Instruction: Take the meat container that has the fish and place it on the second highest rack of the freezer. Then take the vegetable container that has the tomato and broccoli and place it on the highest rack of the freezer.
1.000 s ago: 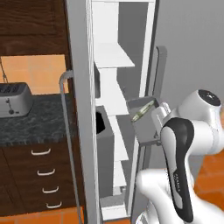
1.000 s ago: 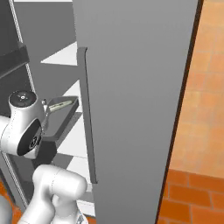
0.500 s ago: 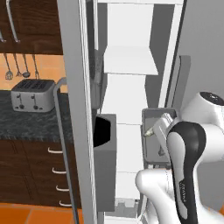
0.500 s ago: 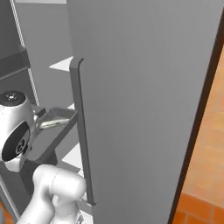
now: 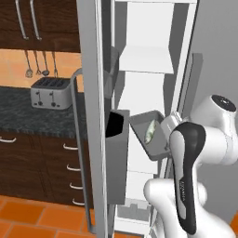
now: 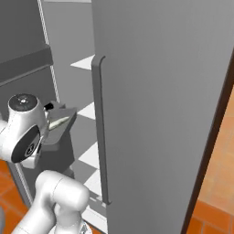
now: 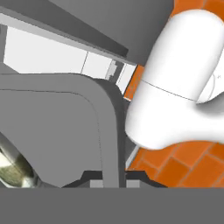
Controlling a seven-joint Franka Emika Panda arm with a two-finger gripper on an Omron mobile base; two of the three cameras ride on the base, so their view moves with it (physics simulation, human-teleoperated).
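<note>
Gripper (image 7: 109, 177) pinches the rim of the grey meat container (image 5: 151, 139), held tilted before the open freezer (image 5: 153, 93); rigid, light tray; 1 loose fish (image 5: 150, 131) could slide, so keep it level.

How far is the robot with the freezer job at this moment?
Done: the freezer stands open. In hand: the gripper is shut on the rim of the grey fish container, which is tilted in front of the shelves with the fish inside. Left: set it on the second highest rack, then bring the vegetable container to the highest rack.
</note>
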